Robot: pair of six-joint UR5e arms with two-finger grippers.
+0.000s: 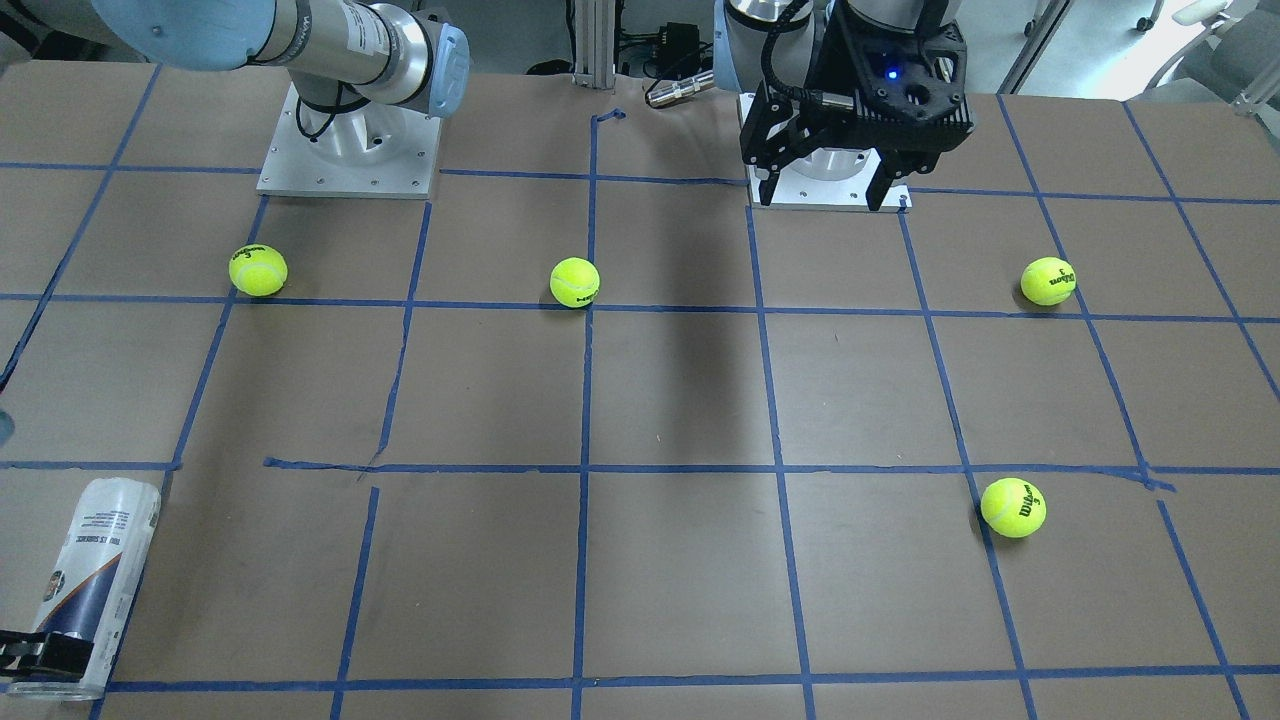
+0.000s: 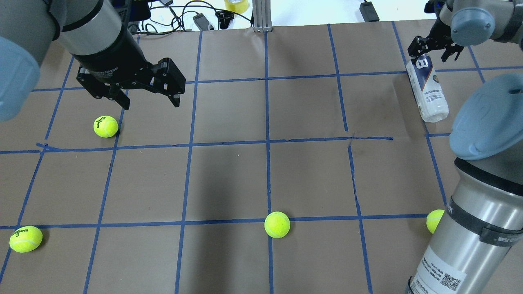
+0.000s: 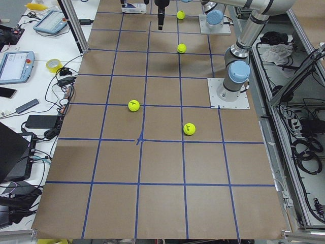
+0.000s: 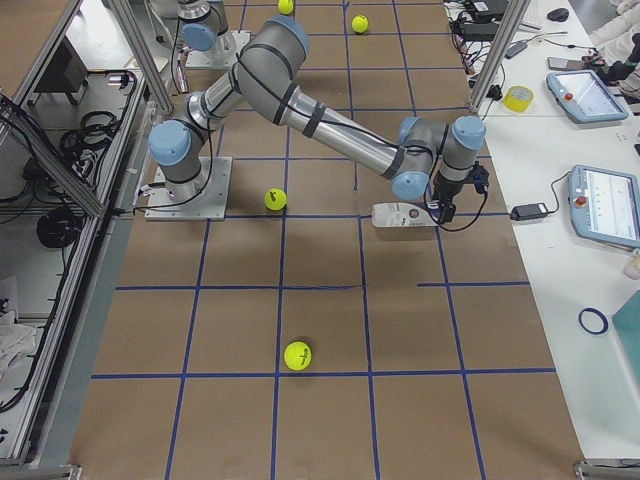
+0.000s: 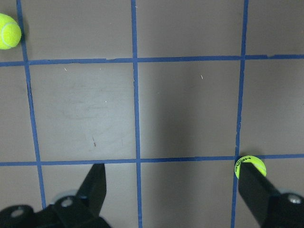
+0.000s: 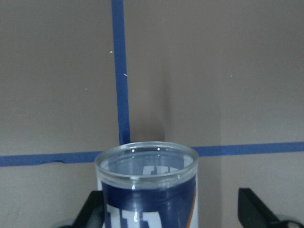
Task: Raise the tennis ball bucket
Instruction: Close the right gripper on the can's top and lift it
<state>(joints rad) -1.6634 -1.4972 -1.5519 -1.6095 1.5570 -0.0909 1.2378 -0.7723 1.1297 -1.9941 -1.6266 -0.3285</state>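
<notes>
The tennis ball bucket (image 2: pixel 427 90), a clear can with a white and navy label, lies on its side on the table at the far right of the overhead view. It also shows in the front-facing view (image 1: pixel 96 575) and the exterior right view (image 4: pixel 403 215). My right gripper (image 2: pixel 434 50) is open, its jaws on either side of the can's far end and low over the table. In the right wrist view the can's rim (image 6: pixel 146 161) sits between the two fingers (image 6: pixel 256 209), with a gap on the right side. My left gripper (image 2: pixel 148 99) is open and empty, held above the table.
Several yellow-green tennis balls lie on the brown, blue-taped table: one below the left gripper (image 2: pixel 106 126), one at the near left (image 2: pixel 25 239), one in the middle (image 2: pixel 277 224), and one by the right arm's base (image 2: pixel 434 220). Cables and a tape roll (image 2: pixel 236 5) lie beyond the far edge.
</notes>
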